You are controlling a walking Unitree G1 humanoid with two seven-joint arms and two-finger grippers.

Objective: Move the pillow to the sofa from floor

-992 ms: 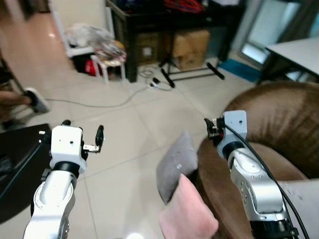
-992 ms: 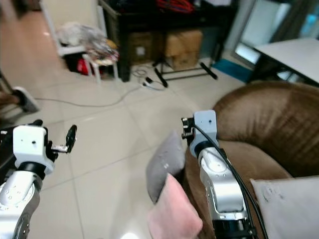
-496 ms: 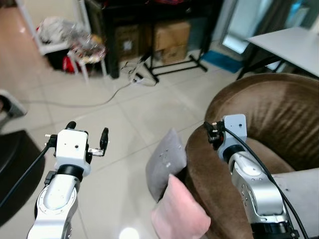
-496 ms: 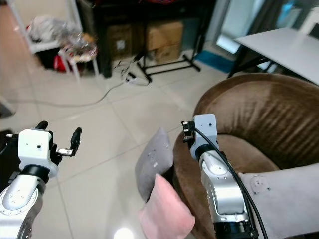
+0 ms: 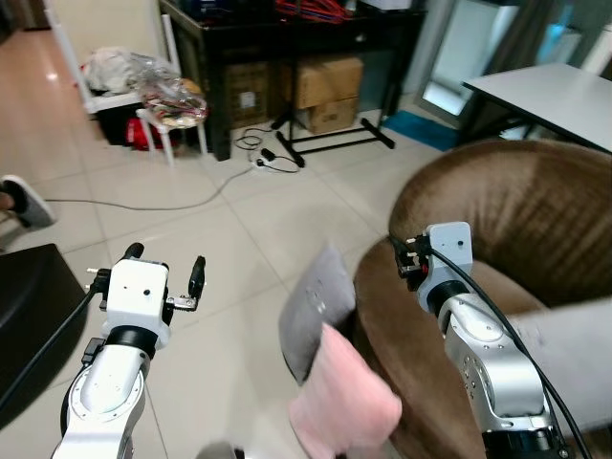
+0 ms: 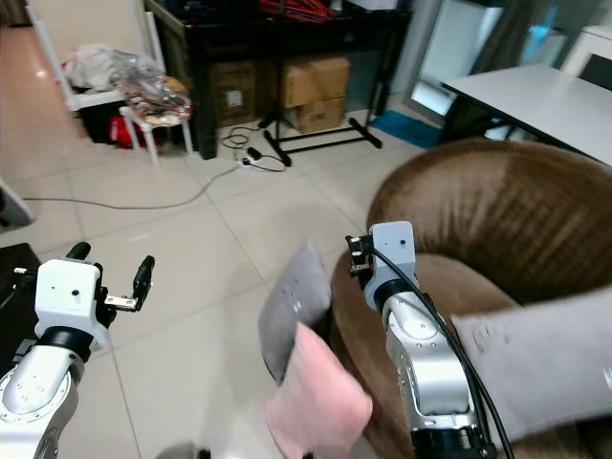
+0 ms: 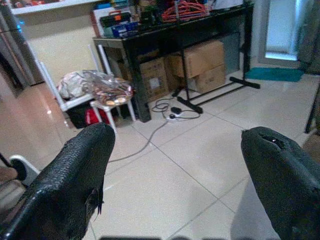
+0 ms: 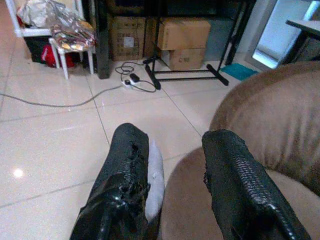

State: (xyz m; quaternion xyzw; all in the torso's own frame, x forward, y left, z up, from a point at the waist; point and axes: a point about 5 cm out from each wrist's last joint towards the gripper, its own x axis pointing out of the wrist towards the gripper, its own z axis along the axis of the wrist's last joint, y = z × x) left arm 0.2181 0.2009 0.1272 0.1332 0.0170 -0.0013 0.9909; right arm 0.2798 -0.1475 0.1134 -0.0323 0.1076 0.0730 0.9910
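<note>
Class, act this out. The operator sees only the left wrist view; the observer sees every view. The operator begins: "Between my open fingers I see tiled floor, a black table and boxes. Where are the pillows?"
Observer: A grey pillow stands on edge on the floor, leaning against the front of the brown sofa on your right.
Operator: Just that one?
Observer: No, a pink pillow lies against it, nearer the robot.
Operator: Where is the other arm?
Observer: The right gripper is open, held over the sofa's front edge beside the grey pillow, touching neither.
</note>
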